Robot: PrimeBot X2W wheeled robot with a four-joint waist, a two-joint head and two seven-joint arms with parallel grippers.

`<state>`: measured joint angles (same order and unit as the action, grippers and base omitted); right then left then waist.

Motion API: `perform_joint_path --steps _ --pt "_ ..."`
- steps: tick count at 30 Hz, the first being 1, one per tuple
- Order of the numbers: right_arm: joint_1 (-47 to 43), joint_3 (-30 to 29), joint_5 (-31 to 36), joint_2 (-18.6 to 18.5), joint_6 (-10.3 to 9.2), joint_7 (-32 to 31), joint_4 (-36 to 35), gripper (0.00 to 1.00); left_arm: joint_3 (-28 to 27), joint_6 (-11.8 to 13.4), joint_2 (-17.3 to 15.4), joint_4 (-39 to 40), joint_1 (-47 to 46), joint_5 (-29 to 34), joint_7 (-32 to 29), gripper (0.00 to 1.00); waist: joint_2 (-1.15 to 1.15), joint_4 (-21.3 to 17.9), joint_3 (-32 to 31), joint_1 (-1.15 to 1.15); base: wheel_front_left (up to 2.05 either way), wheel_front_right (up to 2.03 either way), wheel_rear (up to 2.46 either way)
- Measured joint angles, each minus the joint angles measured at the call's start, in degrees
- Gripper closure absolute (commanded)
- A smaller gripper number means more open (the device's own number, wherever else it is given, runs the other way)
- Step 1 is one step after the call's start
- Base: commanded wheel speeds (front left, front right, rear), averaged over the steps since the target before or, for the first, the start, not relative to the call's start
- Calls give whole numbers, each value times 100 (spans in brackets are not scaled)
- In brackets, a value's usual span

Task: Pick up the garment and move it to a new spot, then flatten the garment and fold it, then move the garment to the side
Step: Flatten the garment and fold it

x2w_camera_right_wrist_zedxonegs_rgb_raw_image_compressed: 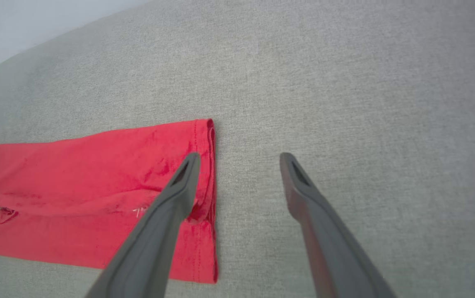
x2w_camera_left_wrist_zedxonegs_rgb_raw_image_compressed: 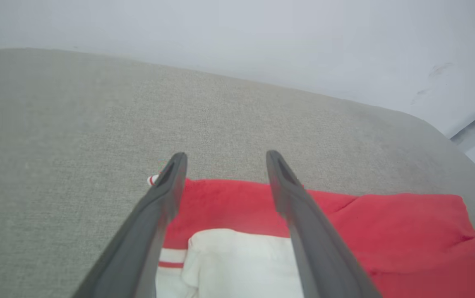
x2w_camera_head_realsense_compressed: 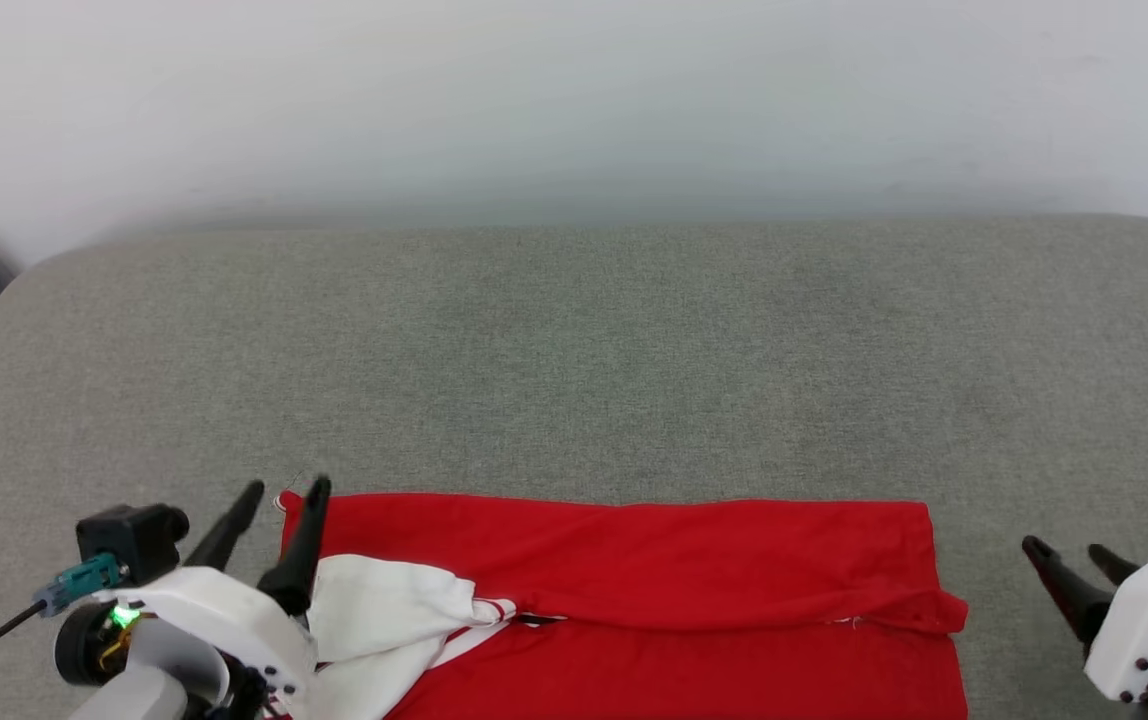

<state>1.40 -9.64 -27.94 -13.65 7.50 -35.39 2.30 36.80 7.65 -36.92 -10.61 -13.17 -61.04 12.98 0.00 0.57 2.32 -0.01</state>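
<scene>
From the head view you see the garment (x2w_camera_head_realsense_compressed: 634, 600) lying along the near edge of the grey fabric-covered surface (x2w_camera_head_realsense_compressed: 574, 350). It is a long red band folded over on itself, with a white sleeve (x2w_camera_head_realsense_compressed: 384, 600) bunched at its left end. Your left hand (x2w_camera_head_realsense_compressed: 286, 487) sits at that left corner with its fingers spread and pinching nothing. Your right hand (x2w_camera_head_realsense_compressed: 1064, 548) is just beside the garment's right end, apart from the cloth and also spread wide. A green light (x2w_camera_head_realsense_compressed: 124, 617) glows on the left wrist.

The left wrist view adds detail the head camera blurs. The left hand (x2w_camera_left_wrist_zedxonegs_rgb_raw_image_compressed: 226, 154) straddles the red corner of the garment (x2w_camera_left_wrist_zedxonegs_rgb_raw_image_compressed: 241, 203) above the sleeve (x2w_camera_left_wrist_zedxonegs_rgb_raw_image_compressed: 237, 256), and the red-and-white striped trim (x2w_camera_left_wrist_zedxonegs_rgb_raw_image_compressed: 171, 258) shows beside one finger.

The right wrist view gives you the stitched hem at the edge of the garment (x2w_camera_right_wrist_zedxonegs_rgb_raw_image_compressed: 76, 174). One finger of the right hand (x2w_camera_right_wrist_zedxonegs_rgb_raw_image_compressed: 241, 155) crosses over that hem, though you probably cannot tell whether it touches the cloth. The other finger is over bare surface.
</scene>
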Motion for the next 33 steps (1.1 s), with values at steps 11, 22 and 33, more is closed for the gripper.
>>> perform_joint_path --steps 11,22,33 --pt "319 -271 382 192 0 -1278 40 0 -1279 339 710 1011 164 1615 200 0 0 284 163 0 0 0 0" --pt "564 -145 405 436 0 -1459 758 0 -2011 -113 1308 1321 361 2689 201 0 0 607 662 1 0 0 0" --pt "703 118 144 428 -1 -1548 1040 100 -2240 -364 1445 1136 592 3067 202 0 0 597 654 1 0 0 0"
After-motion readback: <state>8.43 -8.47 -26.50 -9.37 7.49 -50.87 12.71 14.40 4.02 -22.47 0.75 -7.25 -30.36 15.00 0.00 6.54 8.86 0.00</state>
